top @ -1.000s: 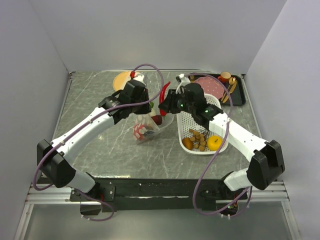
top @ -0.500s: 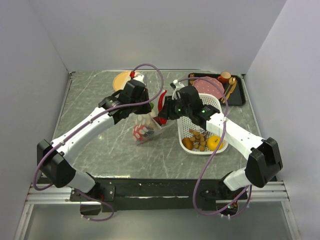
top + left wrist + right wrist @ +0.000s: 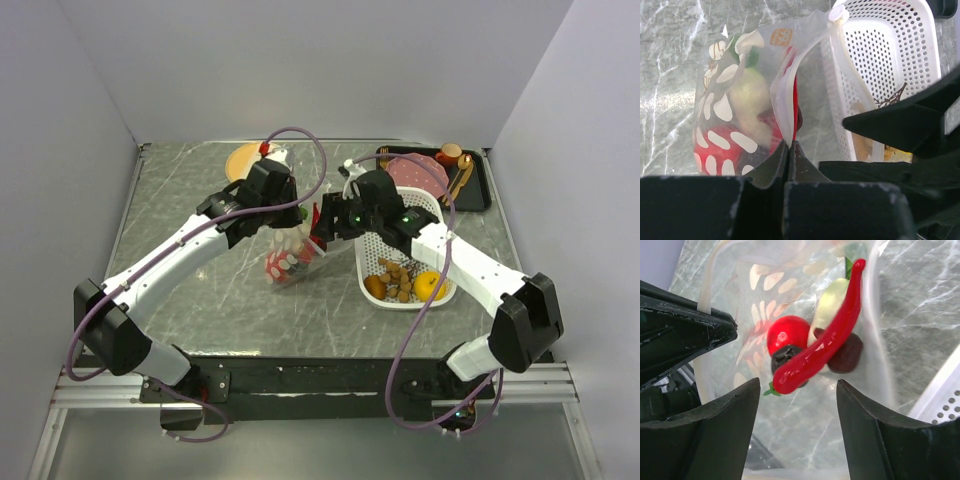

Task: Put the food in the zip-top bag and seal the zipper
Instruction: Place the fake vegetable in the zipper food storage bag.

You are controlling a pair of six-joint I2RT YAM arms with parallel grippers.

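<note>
Left gripper (image 3: 789, 151) clamps the rim of the zip-top bag (image 3: 730, 105) just beside the white perforated basket (image 3: 890, 55); our right gripper (image 3: 796, 395), fingers apart, hangs over the bag, a red chili pepper (image 3: 827, 339) inside.

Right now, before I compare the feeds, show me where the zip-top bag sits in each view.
Top external: the zip-top bag stands just left of picture centre, beside the white basket on its right.
Left wrist: it fills the centre-left, its edge pinched by the left gripper; the basket is upper right.
Right wrist: its open mouth fills the upper middle, food inside; the basket's corner is lower right.
Shared landmark: the white basket.
</note>
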